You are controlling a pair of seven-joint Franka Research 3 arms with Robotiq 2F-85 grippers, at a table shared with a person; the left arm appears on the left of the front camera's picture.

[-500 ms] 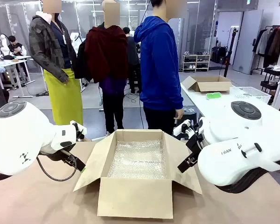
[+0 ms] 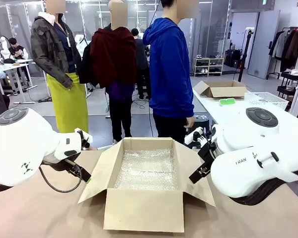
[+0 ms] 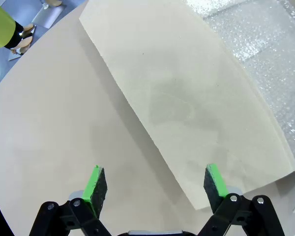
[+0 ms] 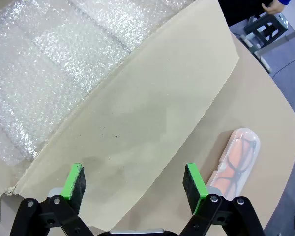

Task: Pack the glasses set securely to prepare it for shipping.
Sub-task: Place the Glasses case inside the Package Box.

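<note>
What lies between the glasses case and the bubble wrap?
The box flap, then bare table, in the right wrist view, between case and wrap.

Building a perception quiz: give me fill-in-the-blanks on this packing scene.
1. The cardboard box is lined with ____.
2. The pale pink glasses case lies outside the box, on the ____.
3. The left fingers and the right fingers, holding nothing, stand ____.
Missing: bubble wrap; table; open.
</note>
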